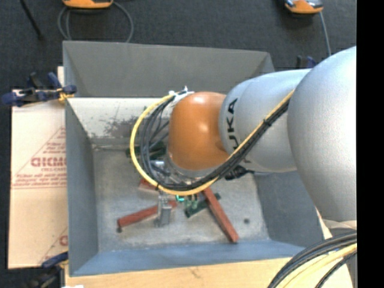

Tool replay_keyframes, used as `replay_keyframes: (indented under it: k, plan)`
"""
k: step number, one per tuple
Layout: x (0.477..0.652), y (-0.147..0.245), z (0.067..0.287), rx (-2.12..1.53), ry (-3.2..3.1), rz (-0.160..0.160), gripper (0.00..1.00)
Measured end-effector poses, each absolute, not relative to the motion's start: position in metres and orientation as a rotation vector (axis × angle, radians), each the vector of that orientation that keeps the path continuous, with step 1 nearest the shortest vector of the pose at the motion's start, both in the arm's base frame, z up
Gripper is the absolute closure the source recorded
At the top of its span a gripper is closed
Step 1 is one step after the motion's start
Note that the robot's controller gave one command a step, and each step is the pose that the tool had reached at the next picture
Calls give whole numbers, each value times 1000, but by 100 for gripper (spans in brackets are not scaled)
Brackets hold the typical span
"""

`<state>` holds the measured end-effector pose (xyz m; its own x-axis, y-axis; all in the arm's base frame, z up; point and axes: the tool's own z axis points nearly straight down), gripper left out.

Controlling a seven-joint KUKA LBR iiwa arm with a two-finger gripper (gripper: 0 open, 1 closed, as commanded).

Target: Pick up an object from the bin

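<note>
Your end effector hangs low over the floor of the grey metal bin, left of its middle. From this angle you cannot tell whether it is spread or pressed together, because the wrist hides most of it. Its grey tip stands at the right end of a reddish-brown stick, and you cannot tell whether the two touch.

That stick lies flat on the floor in the front-left part of the bin. Its long axis runs nearly across the view, with the left end a little nearer the front wall and the right end pointing up toward the end effector. It is slim and straight, with a darker left tip.

Just right of the end effector lies a small green object, too muddled in shape to name. Beside it a second stick, also reddish-brown but thicker and longer, slants from under the arm toward the front right. An orange-brown piece peeks out behind the end effector, partly under the cables. These loop yellow and black round the orange cover on the wrist.

The bin has sloping walls and a speckled floor, and these four things lie loose near its middle.
</note>
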<state>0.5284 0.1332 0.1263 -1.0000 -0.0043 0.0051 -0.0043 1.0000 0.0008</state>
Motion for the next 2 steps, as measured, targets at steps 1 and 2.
replay_keyframes:
  k: [1, 2]
  plan:
    - [537, 148, 69, 550, -3092, 0, 0]
    - [538, 149, 71, 543, -3096, -3, 100]
